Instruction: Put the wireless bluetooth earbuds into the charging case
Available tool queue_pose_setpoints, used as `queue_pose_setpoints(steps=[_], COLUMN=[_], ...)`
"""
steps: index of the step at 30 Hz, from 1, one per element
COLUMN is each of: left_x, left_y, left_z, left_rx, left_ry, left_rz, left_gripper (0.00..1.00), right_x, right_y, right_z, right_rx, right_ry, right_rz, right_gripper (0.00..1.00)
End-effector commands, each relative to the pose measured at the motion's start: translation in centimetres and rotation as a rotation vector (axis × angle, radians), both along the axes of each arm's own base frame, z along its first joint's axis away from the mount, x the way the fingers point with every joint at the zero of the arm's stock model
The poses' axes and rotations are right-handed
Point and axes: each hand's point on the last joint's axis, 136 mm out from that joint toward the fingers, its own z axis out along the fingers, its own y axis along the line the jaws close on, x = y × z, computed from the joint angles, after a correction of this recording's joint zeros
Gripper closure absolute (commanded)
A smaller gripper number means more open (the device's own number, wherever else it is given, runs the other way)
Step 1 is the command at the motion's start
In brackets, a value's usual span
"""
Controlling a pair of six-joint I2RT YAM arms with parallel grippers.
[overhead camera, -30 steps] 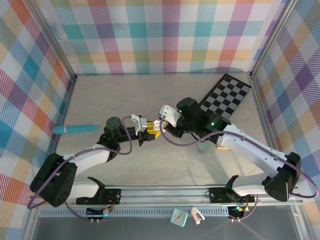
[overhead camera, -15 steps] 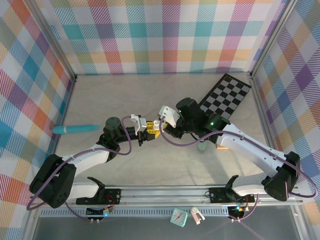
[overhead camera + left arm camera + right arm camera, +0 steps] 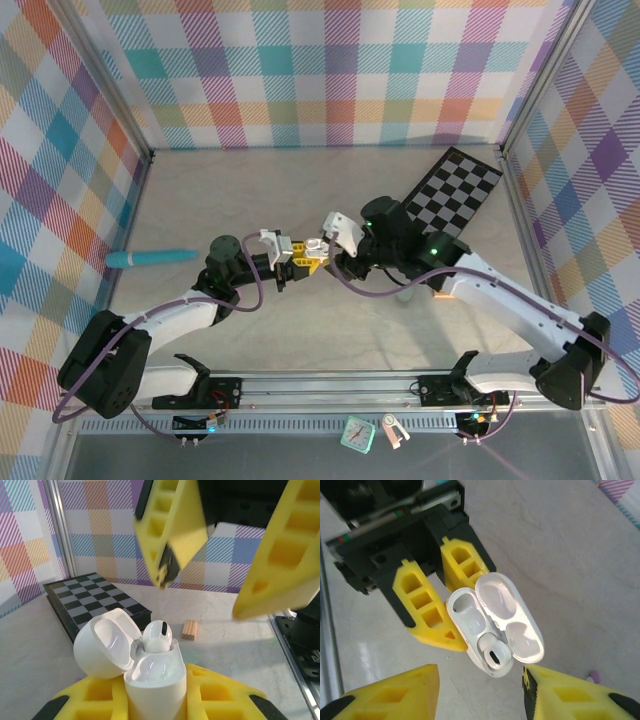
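Earbud (image 3: 494, 655) sits in case (image 3: 470, 622) clamped by left gripper (image 3: 300, 258); right gripper (image 3: 202, 597) straddles, untouching.

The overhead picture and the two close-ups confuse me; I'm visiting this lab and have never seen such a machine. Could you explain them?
These are two robot arms bolted at the near edge of a table. The overhead picture comes from a fixed camera above them; each close-up comes from a camera on one wrist. The left gripper is shut on an open white charging case, with one white earbud seated inside; the other socket looks empty. The right gripper stands open by the case, holding nothing. On the table lie a chessboard, a teal stick and a small wooden block.
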Motion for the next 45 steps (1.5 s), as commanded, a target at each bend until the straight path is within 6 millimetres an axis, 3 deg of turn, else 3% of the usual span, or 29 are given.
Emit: queue_pose_setpoints(steps=[1,5,11,15,18,27,32,41,45], left_x=[0.4,1.0,0.3,-0.7,-1.5,-3.0,-3.0,-2.8,-2.6], left_y=[1.0,2.3,3.5,4.0,4.3,4.5,4.5,4.2,4.0], left_z=[0.6,1.2,2.9,4.1,5.1,6.3,6.2,5.9,5.8], left_rx=[-0.015,-0.04,-0.08,-0.11,-0.137,-0.138,-0.133,-0.125,-0.126], left_ry=[-0.056,-0.087,-0.147,-0.174,-0.192,-0.207,-0.2,-0.191,-0.189], left_rz=[0.052,0.131,0.177,0.173,0.164,0.133,0.128,0.119,0.114], left_gripper=[0.87,0.87,0.86,0.87,0.87,0.86,0.86,0.86,0.86], right_x=[0.8,3.3,7.6,8.7,9.3,10.0,9.9,9.1,7.6], right_y=[-1.0,-2.7,-3.8,-1.5,1.0,8.0,10.8,11.8,12.2], right_z=[3.0,2.6,-3.7,-8.8,-11.3,-17.8,-19.8,-22.8,-23.5], right_rx=[0.21,0.402,0.42,0.319,0.315,0.165,0.119,0.046,0.012], right_ry=[0.05,0.202,0.484,0.699,0.846,0.996,1.022,1.051,1.056], right_rz=[-0.067,-0.215,-0.44,-0.435,-0.392,-0.303,-0.263,-0.252,-0.215], right_gripper=[0.5,0.48,0.47,0.46,0.46,0.42,0.39,0.4,0.42])
